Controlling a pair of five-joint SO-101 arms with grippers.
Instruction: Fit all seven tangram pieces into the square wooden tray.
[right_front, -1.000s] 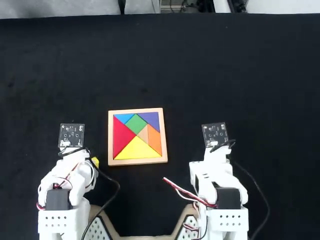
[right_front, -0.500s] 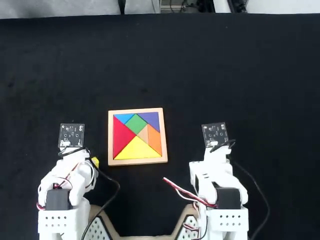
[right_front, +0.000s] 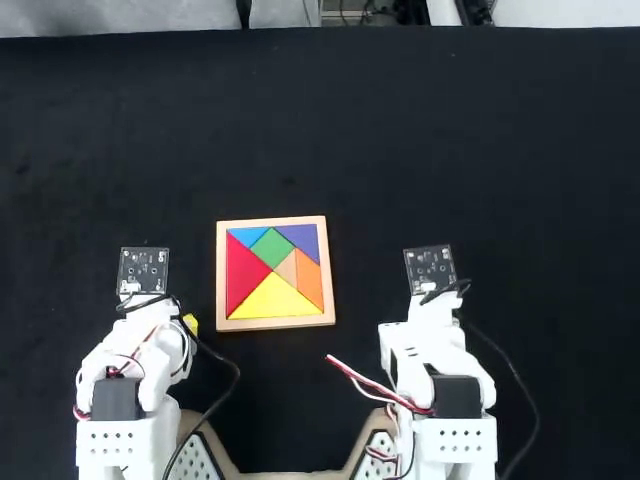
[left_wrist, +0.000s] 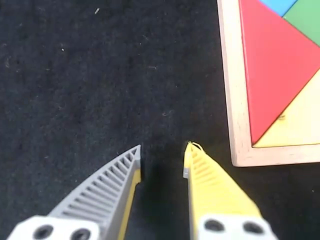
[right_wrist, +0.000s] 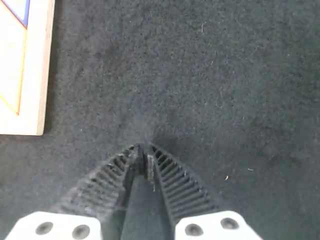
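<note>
1. I count seven tangram pieces lying flush inside the wooden tray at table centre. I judge the fitting done.
2. The left gripper sits at the tray's 8 o'clock, jaws narrowly apart and empty.
3. The right gripper sits at 4 o'clock, tips pressed together, holding nothing.
4. Cables trail over the black cloth near the arm bases. I see nothing blocking the tray.

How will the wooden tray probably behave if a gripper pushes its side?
The wooden tray looks stiff and flat, so it would probably slide, not tip. The black cloth may drag it. Its pieces sit flush, likely staying in.
</note>
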